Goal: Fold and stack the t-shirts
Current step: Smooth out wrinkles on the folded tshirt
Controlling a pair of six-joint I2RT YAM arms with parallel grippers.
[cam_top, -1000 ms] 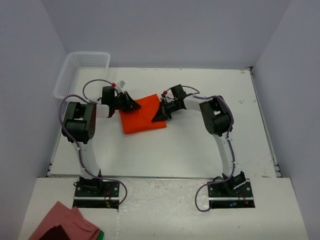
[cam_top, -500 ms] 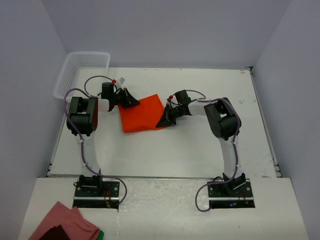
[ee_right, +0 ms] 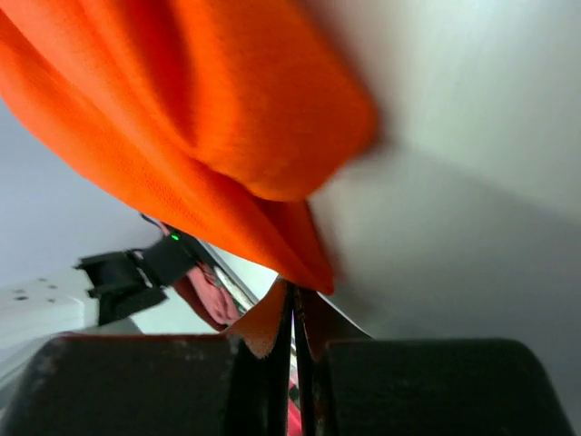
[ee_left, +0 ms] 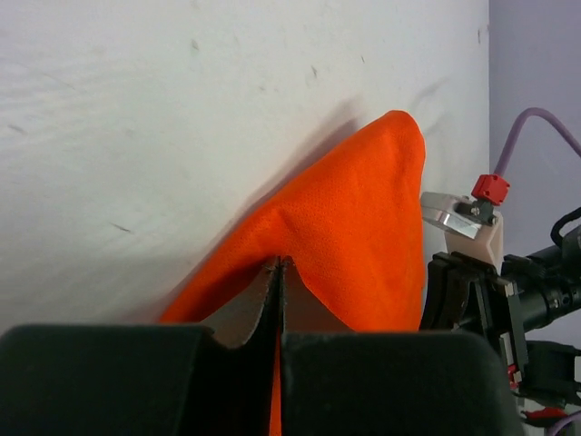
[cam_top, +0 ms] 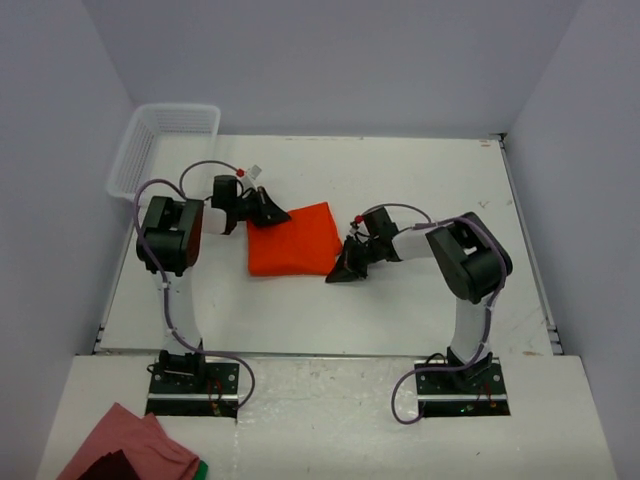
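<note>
The folded t-shirt has been drawn nearer and rightward across the mid tabletop. Opposite corners are clenched in the left pincer and the right pincer, and stacking is judged still ahead.

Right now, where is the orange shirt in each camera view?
Top external: the orange shirt lies near the middle of the white table.
Left wrist: it fills the lower middle, rising to a peak at upper right.
Right wrist: it covers the upper left.
Shared landmark: the white table, seen behind the shirt in all three views.
</note>
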